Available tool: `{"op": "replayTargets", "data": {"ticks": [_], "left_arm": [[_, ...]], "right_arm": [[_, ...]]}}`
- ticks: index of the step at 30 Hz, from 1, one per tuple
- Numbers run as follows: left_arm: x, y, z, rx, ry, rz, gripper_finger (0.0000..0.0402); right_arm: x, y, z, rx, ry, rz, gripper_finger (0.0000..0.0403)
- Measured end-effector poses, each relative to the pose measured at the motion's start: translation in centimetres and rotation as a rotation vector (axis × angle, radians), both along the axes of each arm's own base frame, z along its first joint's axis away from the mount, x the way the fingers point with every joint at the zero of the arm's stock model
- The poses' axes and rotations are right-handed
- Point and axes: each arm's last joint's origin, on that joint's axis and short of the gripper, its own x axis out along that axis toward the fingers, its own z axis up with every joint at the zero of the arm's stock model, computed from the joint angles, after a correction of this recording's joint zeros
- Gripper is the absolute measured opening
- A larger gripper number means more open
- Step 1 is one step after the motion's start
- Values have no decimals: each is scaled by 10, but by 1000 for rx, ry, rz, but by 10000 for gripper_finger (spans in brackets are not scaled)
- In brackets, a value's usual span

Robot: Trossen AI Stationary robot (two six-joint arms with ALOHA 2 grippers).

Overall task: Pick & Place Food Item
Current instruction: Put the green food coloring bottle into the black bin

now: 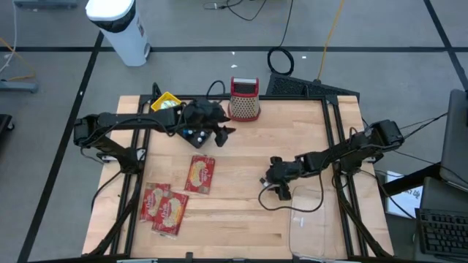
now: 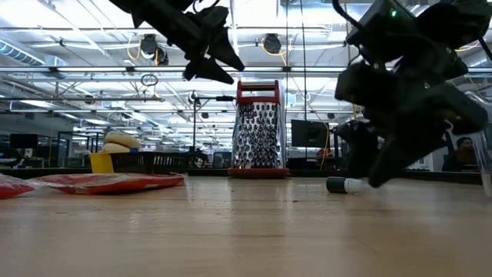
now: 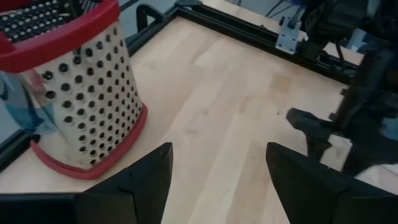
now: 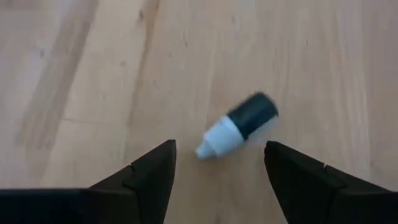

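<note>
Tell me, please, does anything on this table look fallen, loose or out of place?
Yes. A small black-and-white capped item lies on its side on the bare wood, below the open right gripper. It looks dropped, not placed.

No word, number or brand can be read anywhere. The three flat red and yellow food packets [image 1: 175,197], lying on the wooden table well in front of the red-rimmed perforated metal grater [image 1: 245,99], carry printed designs, perhaps with lettering, but the overhead view is too coarse to make any out.
</note>
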Motion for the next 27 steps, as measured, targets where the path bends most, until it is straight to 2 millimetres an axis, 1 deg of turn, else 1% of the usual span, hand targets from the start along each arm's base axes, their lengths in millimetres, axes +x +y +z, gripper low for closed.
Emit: {"op": "replayTargets", "data": {"ticks": [6, 9, 11, 17, 20, 24, 27], "left_arm": [[1, -4, 0, 1, 0, -11, 255], [1, -3, 0, 13, 3, 11, 255], [1, -2, 0, 25, 6, 32, 255], [0, -2, 0, 32, 8, 49, 255], [0, -2, 0, 28, 8, 51, 255], [0, -2, 0, 28, 8, 51, 255], [0, -2, 0, 28, 7, 51, 255]], "right_arm": [[-3, 3, 1, 81, 30, 68, 221], [-3, 4, 2, 132, 33, 104, 214], [-2, 3, 2, 137, 29, 109, 209], [1, 1, 4, 70, -29, 146, 199], [-1, 0, 8, 46, -40, 133, 199], [-1, -1, 11, 12, -62, 164, 200], [1, -2, 12, -83, -102, 179, 197]]}}
